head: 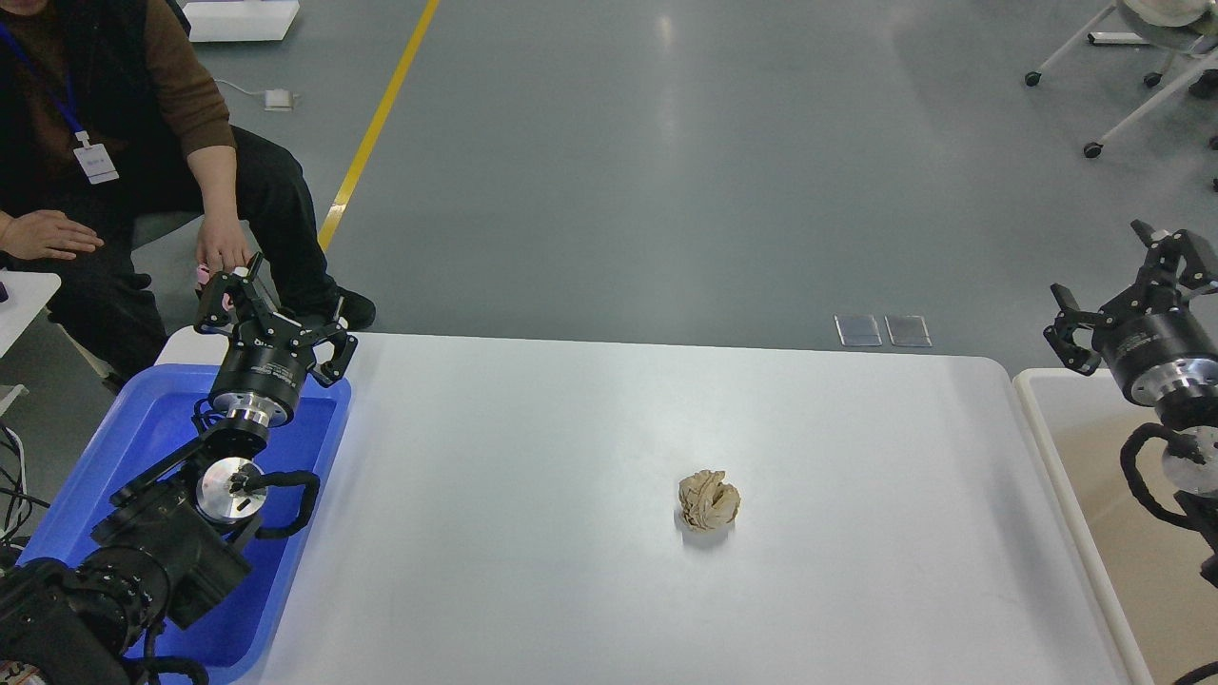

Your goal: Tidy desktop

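Observation:
The white desktop [533, 533] fills the middle of the head view. A crumpled tan paper ball [708, 500] lies on it, right of centre. My left gripper [276, 314] is open and empty, held above the far end of the blue tray [143, 428], well left of the ball. My right gripper [1128, 285] is open and empty, held above the far end of the beige bin [1056, 438], well right of the ball.
A seated person [124, 162] is close behind the blue tray, one hand [221, 249] just behind my left gripper. Chair legs with castors [1094, 105] stand on the floor at the far right. Two small plates [882, 330] lie on the floor behind the desktop.

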